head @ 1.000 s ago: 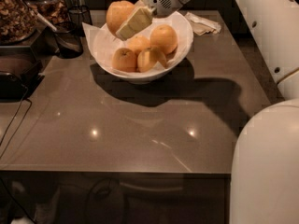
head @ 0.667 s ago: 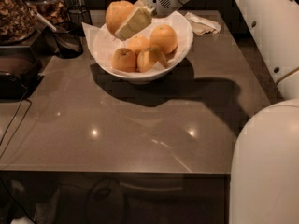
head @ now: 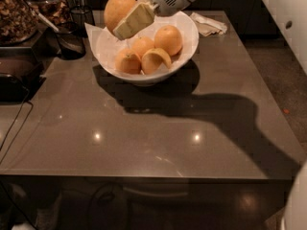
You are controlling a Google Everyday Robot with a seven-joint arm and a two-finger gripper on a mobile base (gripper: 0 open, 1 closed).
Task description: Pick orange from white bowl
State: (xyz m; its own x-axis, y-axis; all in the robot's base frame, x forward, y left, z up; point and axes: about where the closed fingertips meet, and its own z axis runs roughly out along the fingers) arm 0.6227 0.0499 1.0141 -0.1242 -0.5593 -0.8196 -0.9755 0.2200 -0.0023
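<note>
The white bowl point(head: 187, 47) stands at the back middle of the brown table and holds several smaller oranges point(head: 168, 40). My gripper point(head: 125, 19) reaches in from the upper right and is shut on the orange point(head: 116, 11), the largest one. It holds the orange in the air above the bowl's left rim. One pale finger point(head: 134, 21) lies across the front of the fruit; the other finger is hidden behind it.
A dark wire cup point(head: 71, 41) stands just left of the bowl. Containers of dried food point(head: 17, 13) and dark gear point(head: 14, 73) fill the back left. A folded napkin point(head: 207, 25) lies right of the bowl. My white arm body point(head: 295, 200) is at the lower right.
The orange sits slightly higher above the bowl's left rim than before, still held in my gripper. The bowl and the other oranges have not moved.
</note>
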